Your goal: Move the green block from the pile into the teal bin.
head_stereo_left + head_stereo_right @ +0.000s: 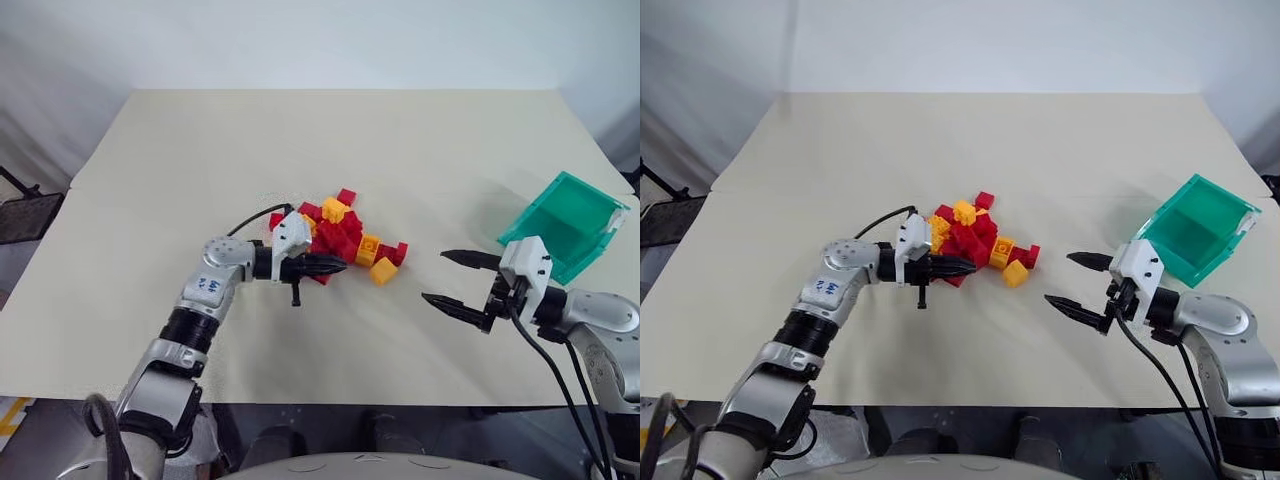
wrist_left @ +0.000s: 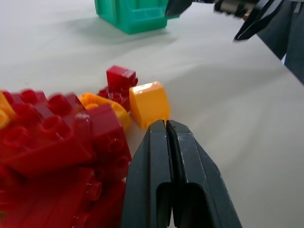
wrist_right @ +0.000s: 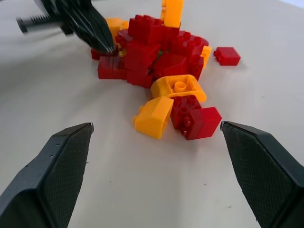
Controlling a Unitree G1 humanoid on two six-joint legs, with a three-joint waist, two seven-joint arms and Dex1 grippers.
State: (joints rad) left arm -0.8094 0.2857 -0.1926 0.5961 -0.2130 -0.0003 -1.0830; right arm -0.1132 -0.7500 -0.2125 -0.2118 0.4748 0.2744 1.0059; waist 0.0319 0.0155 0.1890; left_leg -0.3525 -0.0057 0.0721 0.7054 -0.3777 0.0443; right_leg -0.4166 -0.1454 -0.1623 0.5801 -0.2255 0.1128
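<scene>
Left tool [image 1: 340,266] is clenched with nothing between its fingers, its tip lying against the near-left side of the pile [image 1: 338,238]. Right tool [image 1: 455,279] hangs released, fingers spread wide, over the bare surface [image 1: 300,140] between the pile and the teal bin [image 1: 565,225], touching neither.

One pile sits near the middle of the surface: red and yellow-orange bricks, too tangled for an exact count, with reds the majority. A single red brick [image 1: 346,196] lies just apart on the far side, and one yellow-orange brick [image 1: 383,271] with a red brick [image 1: 399,253] lies at the near-right fringe. One teal bin stands tilted near the right edge, its opening facing up.

Only a sliver of the green block [image 3: 159,57] peeks out, in the right wrist view, wedged between red bricks deep in the pile; the head views do not let it be made out. That same view shows the left tool's shut tip at the pile. The left wrist view looks past the yellow-orange brick toward the bin.
</scene>
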